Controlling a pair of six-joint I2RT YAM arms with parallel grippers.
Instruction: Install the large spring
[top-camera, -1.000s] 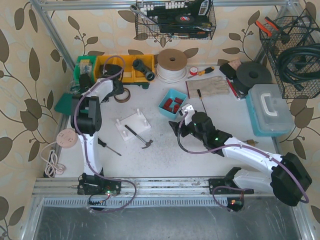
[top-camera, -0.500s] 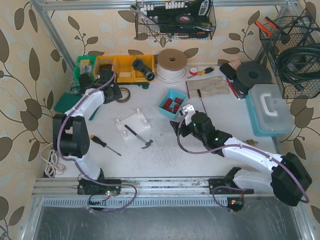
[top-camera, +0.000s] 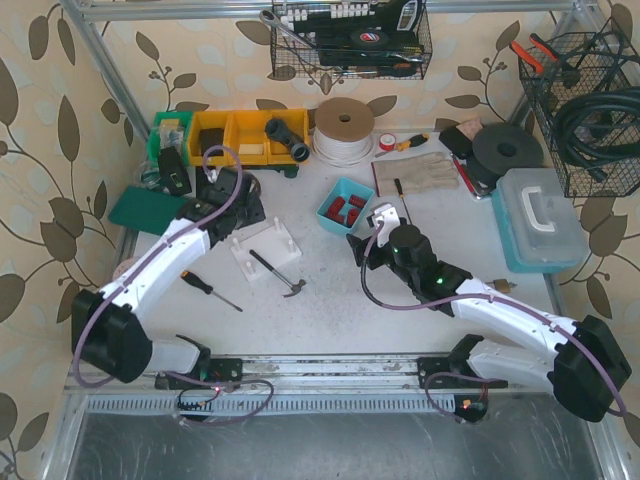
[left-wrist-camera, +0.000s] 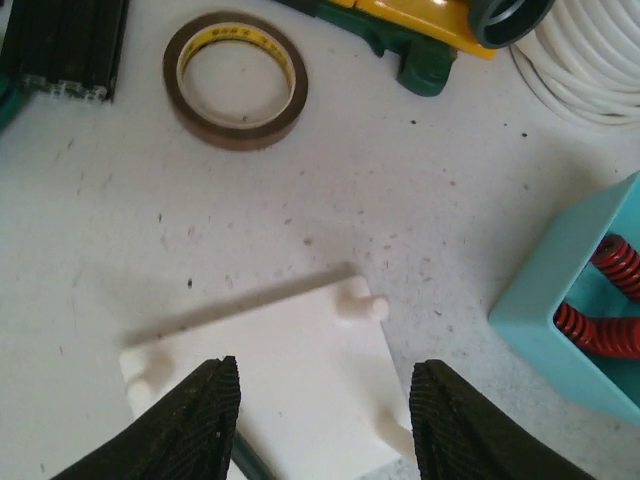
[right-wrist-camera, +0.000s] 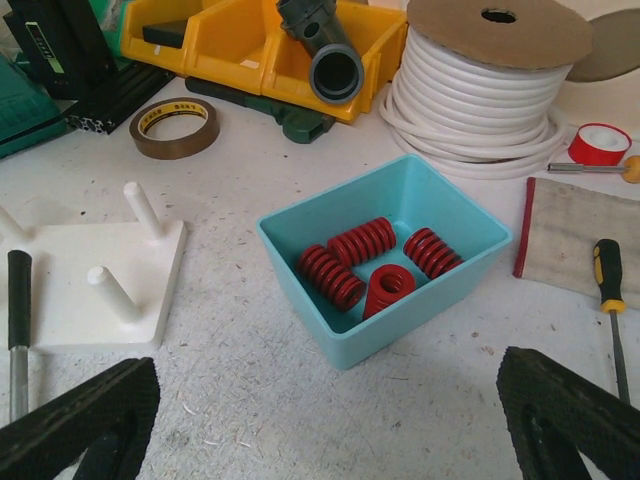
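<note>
Above white pegged plastic plate (left-wrist-camera: 300, 385), left claw (left-wrist-camera: 325, 420) part-spread and empty; right claw (right-wrist-camera: 325, 420) spread wide, empty, facing teal plastic bin (right-wrist-camera: 420, 310) of red coil springs (right-wrist-camera: 362, 240).

Bare desk (right-wrist-camera: 250, 420) is lying open just ahead of the right fingers (right-wrist-camera: 80, 420), up to the blue bin (right-wrist-camera: 420, 310), whose open top is allowing entry from above. To their left, the white peg plate (right-wrist-camera: 60, 300) and hammer handle (right-wrist-camera: 15, 300) are blocking. Between the left fingers (left-wrist-camera: 200, 420), upright pegs (left-wrist-camera: 362, 300) are standing in the way. Beyond them a tape ring (left-wrist-camera: 237, 78) is sitting.
</note>
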